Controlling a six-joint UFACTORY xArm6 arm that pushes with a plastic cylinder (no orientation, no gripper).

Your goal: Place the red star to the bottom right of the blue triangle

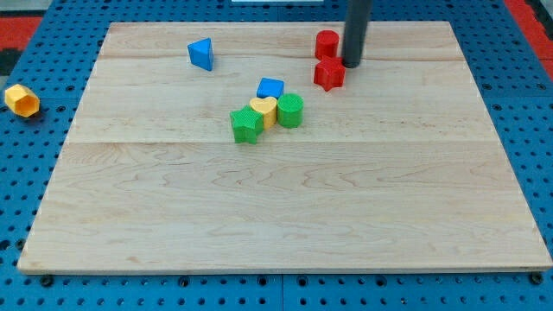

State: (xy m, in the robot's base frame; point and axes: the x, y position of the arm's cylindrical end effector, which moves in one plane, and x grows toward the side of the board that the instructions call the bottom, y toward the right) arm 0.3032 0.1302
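Note:
The red star (pixel 328 74) lies near the view's top, right of centre. The blue triangle (pixel 201 53) lies to its left, near the top edge of the board. My tip (pixel 351 64) stands just right of the red star, at its upper right side, close to or touching it. A red cylinder (pixel 327 43) stands directly above the red star, just left of my rod.
A blue cube (pixel 270 87), a yellow heart (pixel 264 111), a green cylinder (pixel 290 111) and a green star (pixel 246 124) cluster near the board's centre. A yellow hexagon (pixel 22 100) lies off the wooden board (pixel 285 216) at the view's left.

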